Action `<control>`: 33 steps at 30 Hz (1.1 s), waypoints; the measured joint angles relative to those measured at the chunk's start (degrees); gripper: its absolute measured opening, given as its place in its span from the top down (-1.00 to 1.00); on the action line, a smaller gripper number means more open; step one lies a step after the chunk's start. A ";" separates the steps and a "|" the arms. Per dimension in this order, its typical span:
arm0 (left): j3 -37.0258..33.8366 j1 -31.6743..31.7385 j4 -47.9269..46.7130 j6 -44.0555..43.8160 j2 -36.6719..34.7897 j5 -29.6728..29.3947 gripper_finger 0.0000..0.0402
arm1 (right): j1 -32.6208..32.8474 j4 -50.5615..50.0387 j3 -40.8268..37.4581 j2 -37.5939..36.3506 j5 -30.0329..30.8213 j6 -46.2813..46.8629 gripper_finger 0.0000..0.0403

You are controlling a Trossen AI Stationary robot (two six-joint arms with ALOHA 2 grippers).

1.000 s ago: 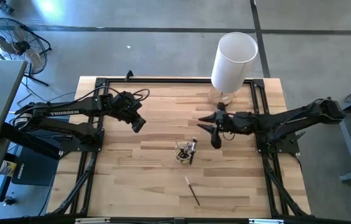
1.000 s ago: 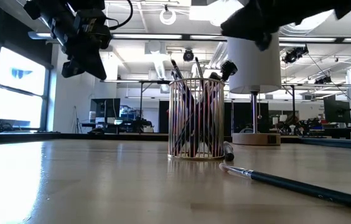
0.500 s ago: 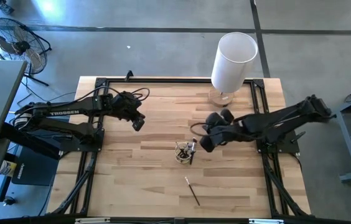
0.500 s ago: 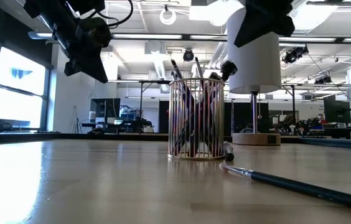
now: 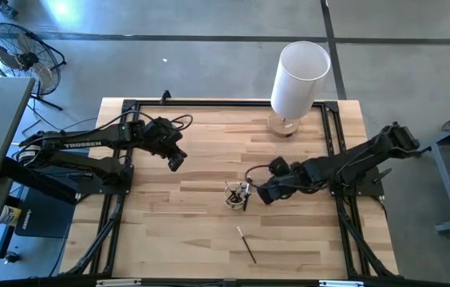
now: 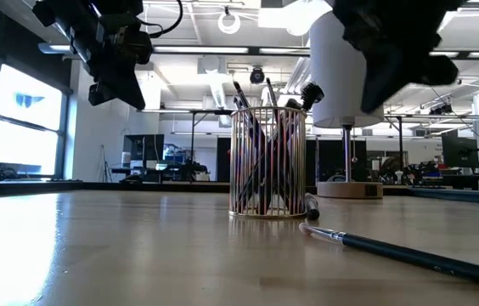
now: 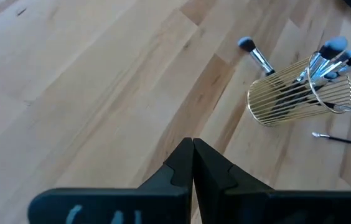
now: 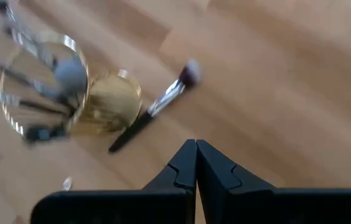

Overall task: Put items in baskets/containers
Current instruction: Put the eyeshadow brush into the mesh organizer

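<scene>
We see cup [image 5: 235, 194] mid-table, holding most brushes [image 6: 267, 110] | two left out: one [image 8: 155, 107] touching cup, one [image 5: 246, 244] nearer | right gripper [image 5: 262, 192] just right of cup, fingers closed, empty | left gripper [image 5: 175, 157] hovers far-left, closed, empty

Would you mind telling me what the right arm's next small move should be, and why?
Probably open the right end effector and lower it over the brush lying beside the cup. Its fingers are shut, it hovers next to the cup, and that brush lies on the table in its wrist view.
</scene>
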 joint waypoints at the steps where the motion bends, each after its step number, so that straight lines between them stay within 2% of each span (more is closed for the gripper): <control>1: 0.00 0.00 0.00 0.00 0.00 0.01 1.00 | 0.74 1.67 -1.23 0.00 -0.73 1.07 0.99; 4: 0.00 0.00 0.00 -0.21 0.00 0.01 1.00 | 2.72 5.63 -4.31 0.00 -2.23 3.11 0.99; 8: 0.00 -2.16 -0.03 -4.32 0.00 -1.37 1.00 | 4.16 5.88 -7.60 0.00 -3.25 7.91 1.00; 13: 0.00 -10.80 0.08 -13.62 0.00 -8.17 1.00 | 3.79 5.76 -12.47 -0.43 -9.02 7.10 1.00; 16: 0.00 -17.03 0.67 -21.18 0.49 -12.94 1.00 | 2.76 6.81 -16.16 -2.23 -10.03 4.46 1.00; 21: 0.65 -27.74 4.09 -36.58 2.81 -21.97 1.00 | 0.64 10.64 -23.46 -10.11 -10.29 -4.39 1.00; 24: 3.89 -34.31 4.32 -44.14 8.41 -29.33 1.00 | -1.19 11.23 -28.20 -17.21 -10.40 -10.68 1.00; 27: 8.23 -38.09 3.68 -49.30 15.18 -35.29 1.00 | -3.02 11.44 -32.10 -24.59 -10.69 -16.35 1.00; 30: 11.40 -39.91 2.15 -54.77 19.47 -37.28 1.00 | -4.13 12.15 -34.78 -30.78 -12.42 -23.62 1.00; 33: 13.14 -40.20 2.79 -57.24 22.91 -35.73 1.00 | -4.43 12.58 -36.33 -35.28 -13.72 -29.56 1.00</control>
